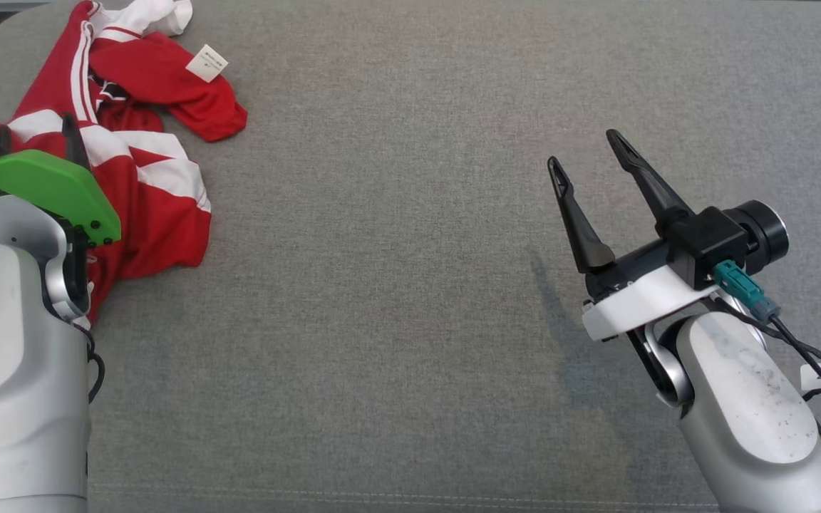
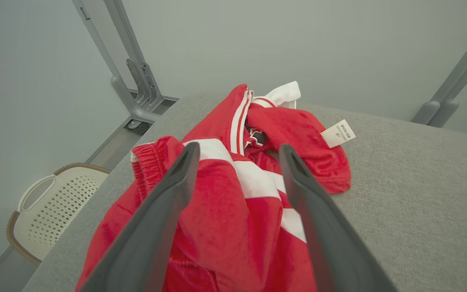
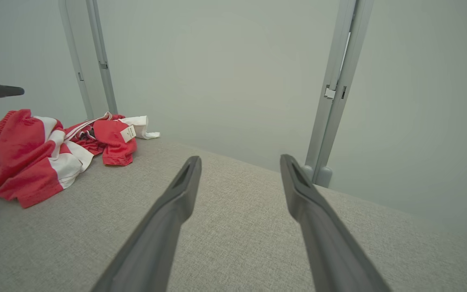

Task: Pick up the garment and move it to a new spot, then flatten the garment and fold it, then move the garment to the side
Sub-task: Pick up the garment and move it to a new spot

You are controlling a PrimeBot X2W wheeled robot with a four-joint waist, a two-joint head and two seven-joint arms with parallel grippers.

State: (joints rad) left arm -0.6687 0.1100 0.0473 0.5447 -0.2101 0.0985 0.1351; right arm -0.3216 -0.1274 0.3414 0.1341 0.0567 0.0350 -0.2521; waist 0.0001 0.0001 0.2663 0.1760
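Red-and-white garment (image 1: 147, 178) crumpled in a heap at the far left corner of the grey fabric-covered surface (image 1: 410, 285). Long axis running from the far edge toward the near edge, roughly along the left edge. White end pointing at the far edge; red sleeve with a white label (image 1: 207, 63) pointing right, toward the middle. Wider red-and-white part on the near side, partly hidden behind the left arm.

Left gripper (image 2: 238, 149) spread wide open, gripping nothing, poised over the near part of the heap, cloth seen between its two fingers; contact with the cloth unclear.

Right gripper (image 1: 585, 149) likewise wide open and empty, above bare fabric toward the right edge, well apart from the garment, fingers aimed at the far edge.

Pale perforated basket (image 2: 51, 207) on the floor beyond the left edge.
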